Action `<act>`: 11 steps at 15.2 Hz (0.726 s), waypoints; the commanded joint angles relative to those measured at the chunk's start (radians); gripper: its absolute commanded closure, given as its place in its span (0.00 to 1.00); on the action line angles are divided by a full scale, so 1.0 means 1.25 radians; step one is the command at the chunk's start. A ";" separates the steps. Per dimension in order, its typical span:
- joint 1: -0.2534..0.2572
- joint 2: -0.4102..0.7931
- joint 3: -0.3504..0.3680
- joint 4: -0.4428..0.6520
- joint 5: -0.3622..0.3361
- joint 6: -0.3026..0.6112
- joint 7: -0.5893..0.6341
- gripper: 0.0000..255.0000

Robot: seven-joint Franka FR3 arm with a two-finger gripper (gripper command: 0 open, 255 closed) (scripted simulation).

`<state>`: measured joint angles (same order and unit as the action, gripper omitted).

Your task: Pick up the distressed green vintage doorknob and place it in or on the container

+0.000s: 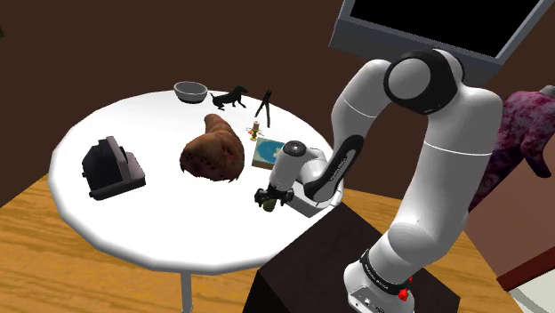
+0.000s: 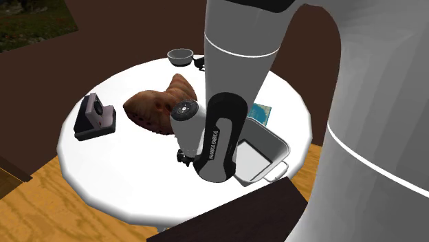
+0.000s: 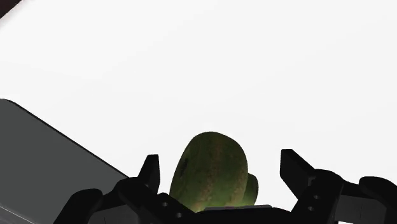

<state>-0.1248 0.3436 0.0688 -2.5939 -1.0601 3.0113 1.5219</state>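
Observation:
The green, mottled doorknob (image 3: 211, 170) sits between the fingers of my gripper (image 3: 220, 163), close to the palm. The fingers stand apart: one is near the knob's side, and a clear gap shows between the knob and the other finger. In the shoulder view the gripper (image 1: 266, 202) is low over the white round table (image 1: 133, 222) near its front edge, with the dark green knob (image 1: 265, 206) at its tip. The container, a pale rectangular pan (image 2: 278, 138), lies right beside the gripper (image 2: 184, 158), and its grey floor (image 3: 44, 165) shows to one side of the fingers.
A brown lumpy object (image 1: 213, 149) lies mid-table. There is a black camera-like box (image 1: 111, 166) at the shoulder view's left. A grey bowl (image 1: 190, 91), a black dog figure (image 1: 231, 98) and a black tripod (image 1: 263, 105) stand at the back. A blue-green card (image 1: 267, 154) lies near the arm.

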 commanded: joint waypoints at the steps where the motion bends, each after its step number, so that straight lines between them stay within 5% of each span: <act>1: 0.025 0.031 -0.032 0.020 -0.048 0.015 0.045 0.00; 4: 0.057 0.071 -0.071 0.048 -0.102 0.034 0.098 0.00; 11: 0.056 0.071 -0.070 0.048 -0.101 0.034 0.097 0.00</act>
<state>-0.0543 0.4324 -0.0192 -2.5344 -1.1869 3.0534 1.6436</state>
